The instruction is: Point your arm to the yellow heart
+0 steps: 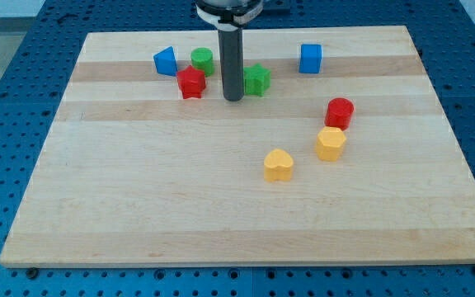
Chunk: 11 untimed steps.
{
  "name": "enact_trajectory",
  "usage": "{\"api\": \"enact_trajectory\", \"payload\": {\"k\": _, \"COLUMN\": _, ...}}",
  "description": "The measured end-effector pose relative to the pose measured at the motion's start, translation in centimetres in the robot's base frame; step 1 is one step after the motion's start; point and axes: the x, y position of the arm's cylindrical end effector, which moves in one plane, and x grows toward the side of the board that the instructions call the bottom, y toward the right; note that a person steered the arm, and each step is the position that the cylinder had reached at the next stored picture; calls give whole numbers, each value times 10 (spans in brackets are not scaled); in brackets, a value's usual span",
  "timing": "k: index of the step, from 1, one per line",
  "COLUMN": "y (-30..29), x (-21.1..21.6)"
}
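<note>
The yellow heart [279, 165] lies a little right of the board's middle, toward the view's bottom. My tip [233, 99] rests on the board near the view's top, well up and to the left of the heart. The tip stands between a red star-shaped block [191, 82] on its left and a green star-shaped block [257, 79] touching or nearly touching its right side.
A yellow hexagon block [331, 143] lies right of the heart, a red cylinder [339, 112] just above it. A blue cube [310, 58] sits at top right. A green cylinder [202, 59] and a blue wedge-like block [166, 61] sit at top left. The wooden board [138, 206] lies on a blue perforated table.
</note>
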Motion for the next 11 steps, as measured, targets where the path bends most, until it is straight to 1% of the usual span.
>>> {"api": "enact_trajectory", "payload": {"k": 1, "y": -9, "x": 0}}
{"api": "enact_trajectory", "payload": {"k": 2, "y": -10, "x": 24}}
{"api": "enact_trajectory", "payload": {"k": 3, "y": -3, "x": 65}}
{"api": "enact_trajectory", "payload": {"k": 4, "y": -3, "x": 80}}
{"api": "enact_trajectory", "payload": {"k": 6, "y": 17, "x": 86}}
{"api": "enact_trajectory", "payload": {"k": 8, "y": 23, "x": 86}}
{"api": "enact_trajectory", "payload": {"k": 10, "y": 77, "x": 86}}
{"api": "enact_trajectory", "payload": {"k": 11, "y": 84, "x": 85}}
